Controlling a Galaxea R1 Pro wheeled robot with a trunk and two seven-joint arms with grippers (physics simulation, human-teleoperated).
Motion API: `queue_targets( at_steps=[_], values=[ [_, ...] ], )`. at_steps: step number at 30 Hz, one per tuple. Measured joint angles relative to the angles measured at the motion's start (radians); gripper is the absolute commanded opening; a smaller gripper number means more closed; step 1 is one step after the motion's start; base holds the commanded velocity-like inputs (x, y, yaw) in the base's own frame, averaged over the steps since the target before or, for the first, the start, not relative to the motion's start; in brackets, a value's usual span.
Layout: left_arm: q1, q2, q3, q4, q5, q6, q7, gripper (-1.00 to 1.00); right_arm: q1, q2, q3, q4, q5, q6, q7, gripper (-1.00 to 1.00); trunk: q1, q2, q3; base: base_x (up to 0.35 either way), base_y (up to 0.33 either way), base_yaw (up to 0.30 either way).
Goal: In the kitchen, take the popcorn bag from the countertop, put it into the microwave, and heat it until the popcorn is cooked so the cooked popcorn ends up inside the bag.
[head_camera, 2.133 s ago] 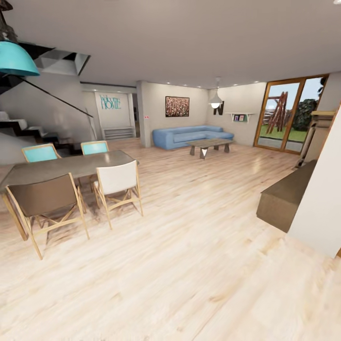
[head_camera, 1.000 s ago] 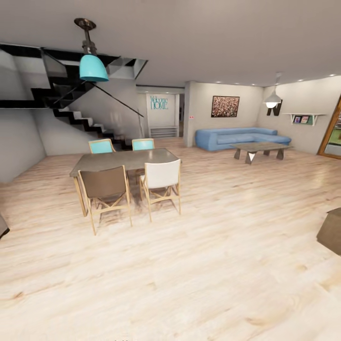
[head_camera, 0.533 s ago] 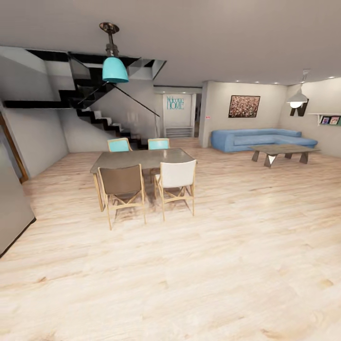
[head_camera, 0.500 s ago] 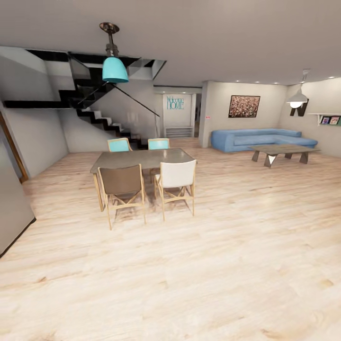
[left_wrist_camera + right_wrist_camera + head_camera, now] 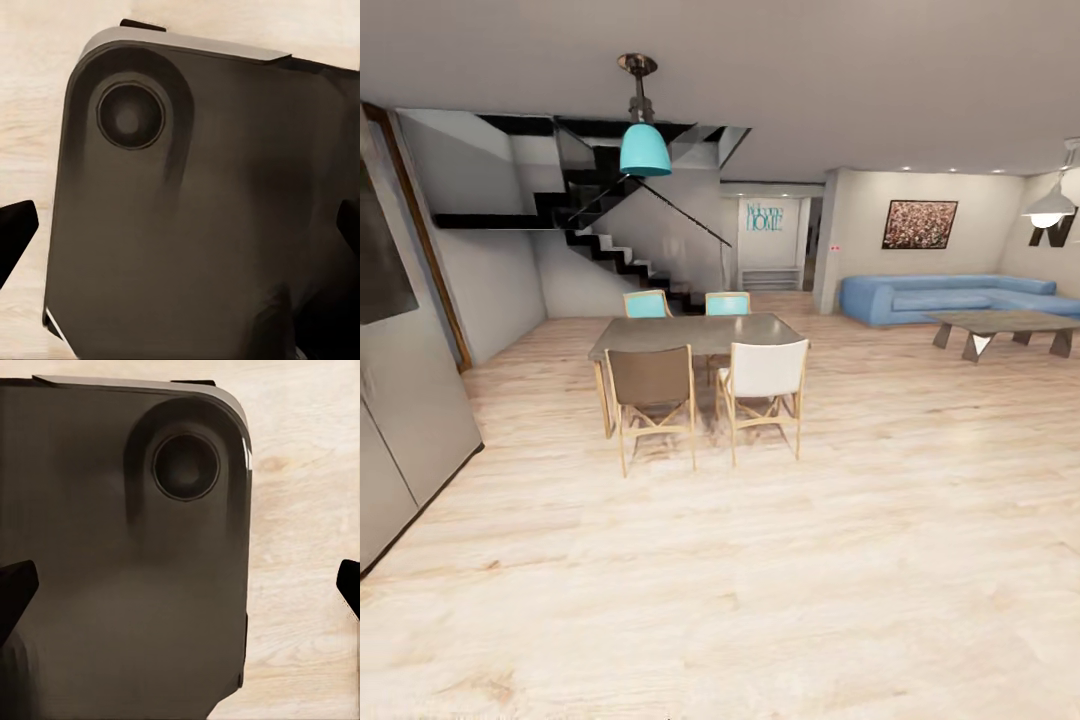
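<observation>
Robot crossing a living-dining room, kitchen things not yet reached.

The pale wood plank floor [image 5: 780, 560] spreads wide; on it a grey slab-topped dining table [image 5: 695, 333] with wood-framed folding chairs [image 5: 652, 392]. Each tool, left [image 5: 180, 225] and right [image 5: 180, 585], hangs tucked over the robot's dark rounded base [image 5: 195, 225], fingertips spread, holding nothing, likely for travel. The popcorn bag's place: cannot tell.

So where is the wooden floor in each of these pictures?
Head view: the wooden floor spreads across the lower half, running under the dining table.
Left wrist view: the floor shows as pale planks beside a dark rounded robot part.
Right wrist view: the floor shows beside a similar dark rounded part.
Shared landmark: the pale wood planks, seen in all three.
</observation>
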Motion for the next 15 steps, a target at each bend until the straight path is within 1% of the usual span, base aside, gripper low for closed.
queue_targets(
  at_steps=[5,10,15],
  values=[
    [0.000,0.000,0.000,0.000,0.008,0.000,0.000,1.00,0.000,-0.002,-0.003,0.003,-0.002,0.003,0.000,1.00,0.000,0.000,0.000,0.000,0.000,0.286],
    [0.000,0.000,0.000,0.000,0.009,0.000,0.001,1.00,0.000,-0.006,-0.002,0.003,-0.002,0.005,-0.001,1.00,0.000,0.000,0.000,0.000,0.000,0.286],
    [0.000,0.000,0.000,0.000,0.009,0.000,0.001,1.00,0.000,-0.003,-0.001,0.004,0.000,0.005,-0.001,1.00,0.000,0.000,0.000,0.000,0.000,0.286]
  ],
)
